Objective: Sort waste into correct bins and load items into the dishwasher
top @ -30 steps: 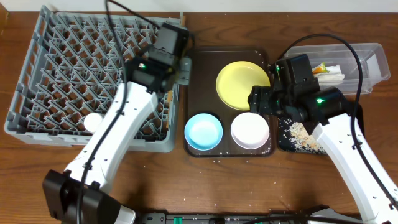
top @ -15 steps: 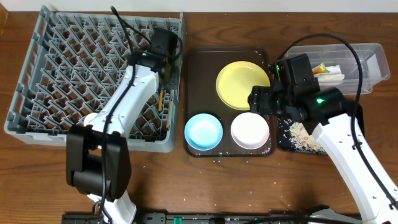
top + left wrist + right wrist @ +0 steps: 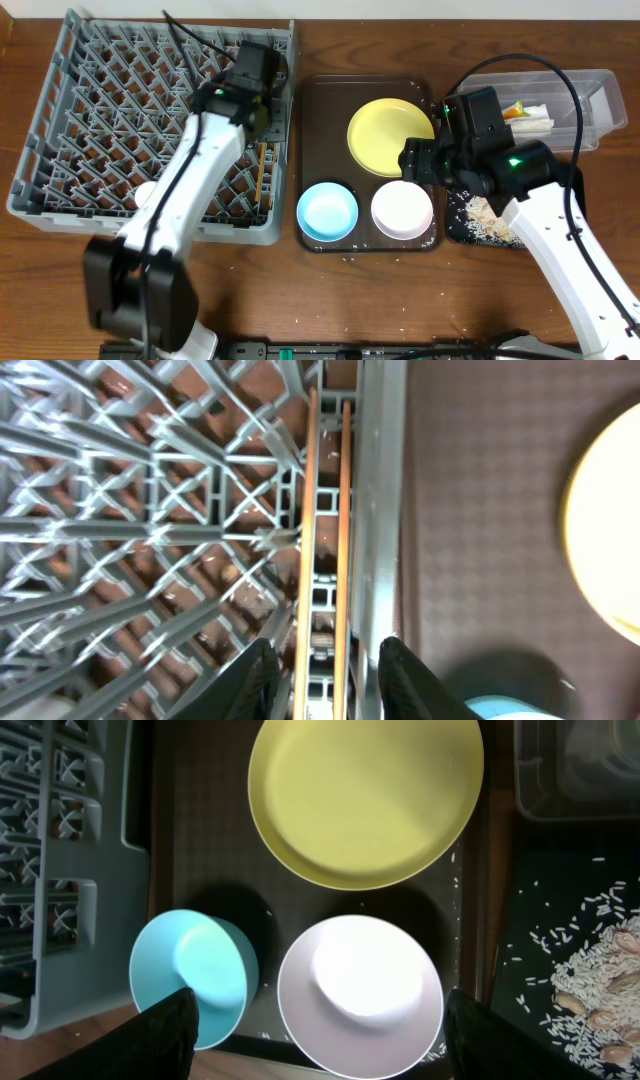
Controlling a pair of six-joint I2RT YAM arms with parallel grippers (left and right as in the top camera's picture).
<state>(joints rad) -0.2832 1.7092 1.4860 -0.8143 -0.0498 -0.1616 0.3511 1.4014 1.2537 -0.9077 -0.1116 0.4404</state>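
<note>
My left gripper [image 3: 262, 112] [image 3: 328, 665] is open over the right edge of the grey dish rack [image 3: 90, 110] [image 3: 130, 510]. The two chopsticks [image 3: 262, 165] [image 3: 325, 530] lie side by side in the rack's edge channel, between my fingertips but not gripped. A white cup [image 3: 148, 195] sits in the rack. My right gripper [image 3: 420, 162] [image 3: 325, 1025] is wide open and empty above the white bowl [image 3: 402, 210] [image 3: 360, 995]. The blue bowl [image 3: 327, 212] [image 3: 195, 980] and yellow plate [image 3: 390, 137] [image 3: 365, 795] are beside it.
The bowls and plate rest on a dark brown serving tray [image 3: 325, 120]. The clear tub [image 3: 590, 100] at the right holds the white wrapper [image 3: 535, 112] and sachet [image 3: 515, 110]. The black tray [image 3: 460, 232] [image 3: 540, 920] holds rice grains and some nuts or beans.
My left gripper has moved left from the rack's right rim to over the rack's edge channel, and the arm has swung. The right arm has not moved.
</note>
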